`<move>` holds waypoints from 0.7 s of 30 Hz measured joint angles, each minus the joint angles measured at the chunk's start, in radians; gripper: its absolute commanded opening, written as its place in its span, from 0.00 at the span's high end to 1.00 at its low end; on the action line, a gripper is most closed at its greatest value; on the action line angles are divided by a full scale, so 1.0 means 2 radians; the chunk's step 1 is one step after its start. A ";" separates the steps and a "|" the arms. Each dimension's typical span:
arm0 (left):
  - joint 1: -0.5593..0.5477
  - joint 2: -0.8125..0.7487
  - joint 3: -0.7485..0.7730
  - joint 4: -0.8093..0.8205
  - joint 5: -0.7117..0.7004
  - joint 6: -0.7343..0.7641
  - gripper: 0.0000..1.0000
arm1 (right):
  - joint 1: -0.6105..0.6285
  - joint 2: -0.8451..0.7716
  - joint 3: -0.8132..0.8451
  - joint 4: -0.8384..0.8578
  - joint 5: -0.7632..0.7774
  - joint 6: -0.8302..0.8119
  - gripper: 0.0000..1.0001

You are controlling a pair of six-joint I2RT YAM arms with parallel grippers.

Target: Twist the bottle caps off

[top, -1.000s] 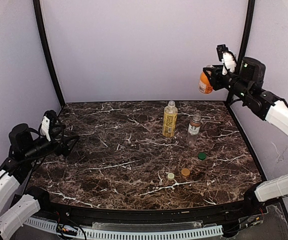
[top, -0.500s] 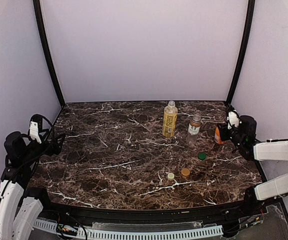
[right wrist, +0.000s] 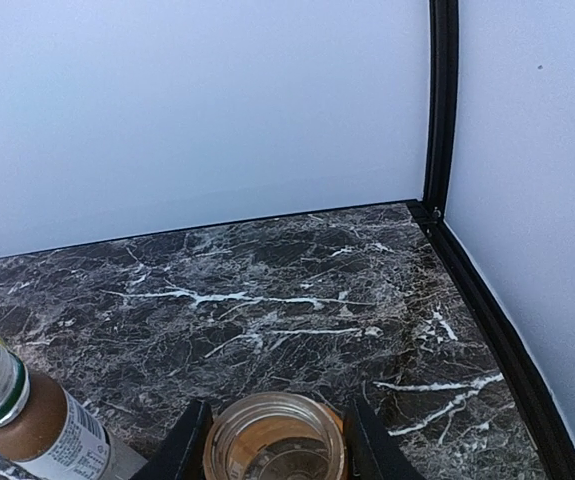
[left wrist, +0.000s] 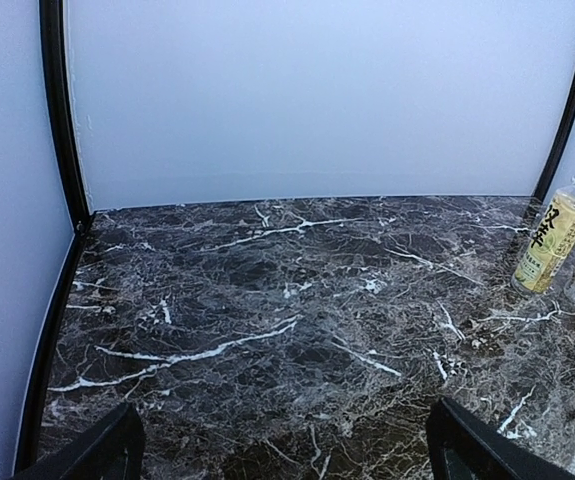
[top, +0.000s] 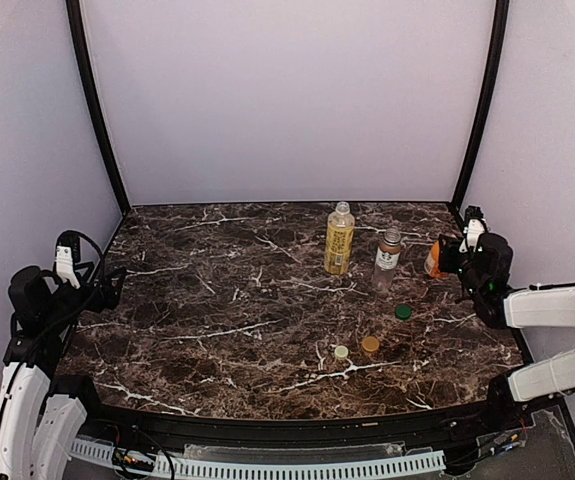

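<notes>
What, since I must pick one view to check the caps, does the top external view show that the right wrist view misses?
Only top external: three loose caps on the table, the green cap, cream cap and tan cap, plus the left gripper. Only right wrist: the open mouth of the orange bottle, seen from above. Both: that bottle held in the right gripper, the short clear bottle and the marble tabletop.

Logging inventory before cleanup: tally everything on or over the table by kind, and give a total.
Bottles: 3 (yellow-labelled bottle, clear bottle, orange bottle in the right tool)
Loose caps: 3 (green cap, cream cap, tan cap)
Total: 6
</notes>
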 measured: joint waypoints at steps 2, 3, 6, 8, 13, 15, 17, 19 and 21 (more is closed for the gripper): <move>0.000 0.000 -0.003 0.001 0.000 -0.003 0.01 | 0.011 -0.003 -0.002 -0.001 0.021 0.010 1.00; 0.000 0.000 -0.004 0.001 0.000 -0.004 0.01 | 0.018 -0.003 -0.002 -0.003 0.033 0.016 1.00; 0.000 -0.003 -0.007 0.001 0.000 -0.006 0.01 | 0.053 -0.002 -0.002 -0.016 0.085 0.033 1.00; 0.000 -0.006 -0.007 0.001 0.000 -0.007 0.01 | 0.078 0.002 -0.004 -0.017 0.119 0.048 1.00; 0.000 -0.010 -0.007 0.001 0.000 -0.009 0.01 | 0.087 0.026 -0.027 0.000 0.161 0.073 1.00; 0.000 -0.010 -0.007 0.001 0.000 -0.009 0.01 | 0.087 0.043 -0.038 0.014 0.169 0.075 1.00; 0.000 -0.010 -0.007 0.001 0.000 -0.009 0.01 | 0.087 0.063 -0.048 0.044 0.170 0.068 1.00; 0.000 -0.010 -0.007 0.001 0.000 -0.010 0.01 | 0.088 0.081 -0.051 0.080 0.166 0.056 1.00; 0.000 -0.010 -0.008 0.001 0.000 -0.010 0.01 | 0.092 0.099 -0.054 0.113 0.161 0.042 1.00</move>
